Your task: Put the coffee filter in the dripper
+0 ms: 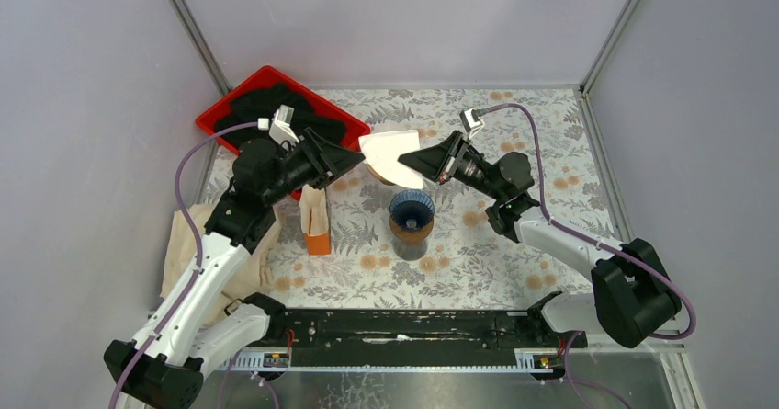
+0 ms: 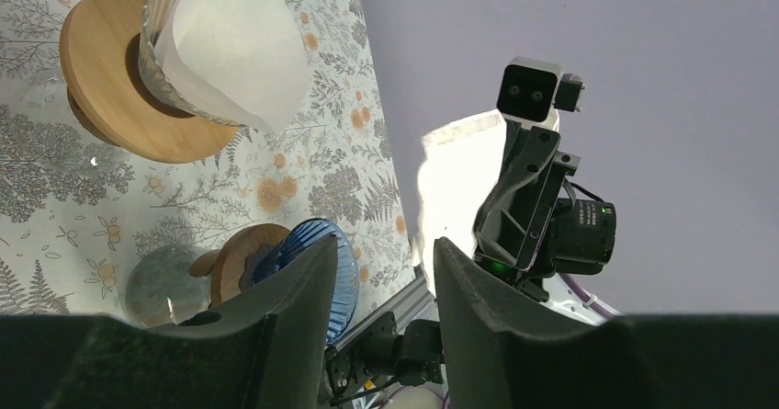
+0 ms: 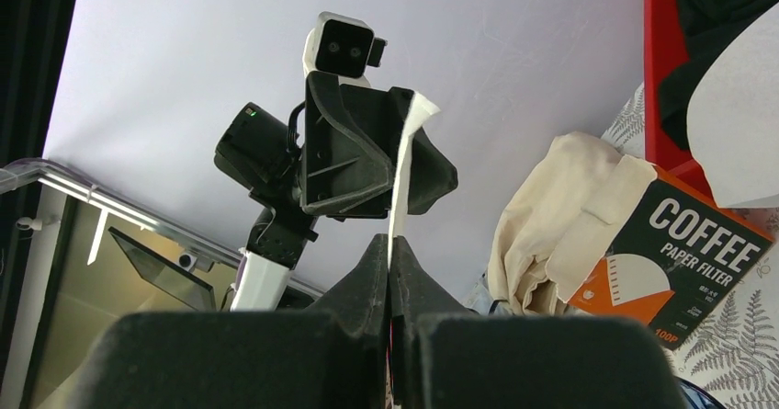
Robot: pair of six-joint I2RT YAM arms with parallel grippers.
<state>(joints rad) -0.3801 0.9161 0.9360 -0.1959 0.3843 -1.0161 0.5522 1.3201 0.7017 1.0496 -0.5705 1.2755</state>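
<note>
White paper filter point(image 2: 455, 184) hangs in mid-air above the desk point(image 1: 496, 271), pinched by one edge in the right gripper point(image 3: 390, 244), fingers clamped tight. Fingers of the left gripper point(image 2: 384, 244) stand parted w/ nothing btwn them, just short of the filter. The blue dripper point(image 1: 411, 207) sits empty below.

Risks:
- Thin edge grip may slip.
- Filter looks flat, not opened, so could land folded or crooked.
- The glass dripper point(image 2: 154, 69) nearby already has a filter, easy to bump.

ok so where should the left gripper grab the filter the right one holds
Likely the free edge of the filter, opposite the right gripper, coming from the left. It is a thin flat sheet held aloft, so the left gripper, jaws open, should straddle it.
</note>
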